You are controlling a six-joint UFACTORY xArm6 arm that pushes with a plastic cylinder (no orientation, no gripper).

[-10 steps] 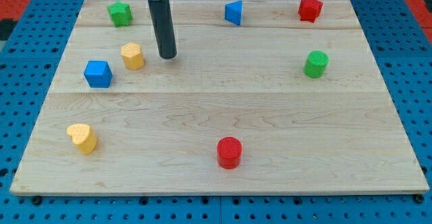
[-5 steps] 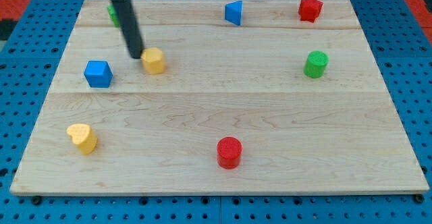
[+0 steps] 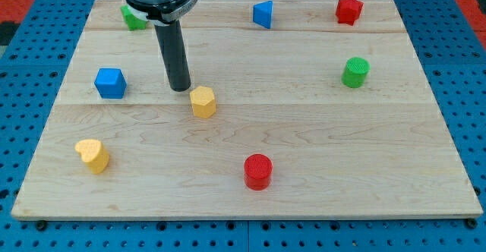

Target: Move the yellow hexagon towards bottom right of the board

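Observation:
The yellow hexagon (image 3: 203, 102) lies on the wooden board (image 3: 319, 130), left of centre. My tip (image 3: 180, 88) stands just up and to the left of it, very close or touching. The rod rises from the tip towards the view's top.
A blue cube (image 3: 110, 83) sits left of my tip. A yellow heart (image 3: 93, 155) is at the lower left. A red cylinder (image 3: 258, 171) is at the bottom centre. A green cylinder (image 3: 355, 72) is at the right. A green block (image 3: 132, 17), partly hidden by the arm, a blue triangular block (image 3: 263, 14) and a red star (image 3: 349, 10) line the top.
My tip went left behind the yellow hexagon, then moved down and right. The hexagon slid down and right from beside the blue cube towards the board's middle.

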